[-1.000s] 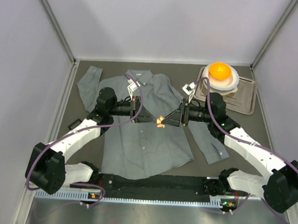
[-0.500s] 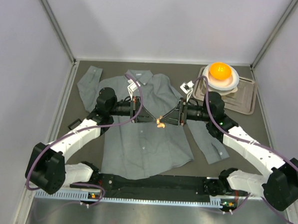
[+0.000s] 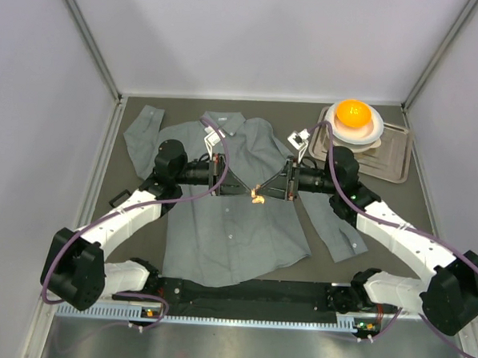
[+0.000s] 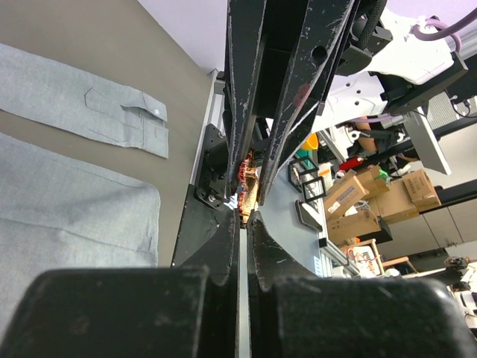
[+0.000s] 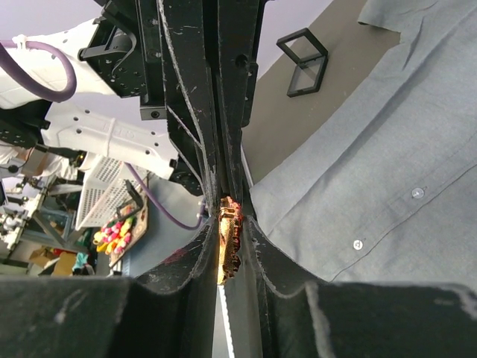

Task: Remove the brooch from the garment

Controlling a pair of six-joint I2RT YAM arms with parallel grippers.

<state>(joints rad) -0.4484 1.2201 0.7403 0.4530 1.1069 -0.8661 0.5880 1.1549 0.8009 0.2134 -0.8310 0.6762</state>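
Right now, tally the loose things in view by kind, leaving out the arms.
Grey shirt: 1
Brooch: 1
Orange bowl: 1
White bowl: 1
Tray: 1
Black frame: 1
Total: 6

Matt grey cloth garment point(image 3: 238, 235); brooch point(image 5: 228, 245) glossy, perhaps enamelled metal.

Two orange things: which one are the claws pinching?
The tiny brooch over the shirt, between left gripper and right gripper; the big orange bowl sits apart in a white bowl.
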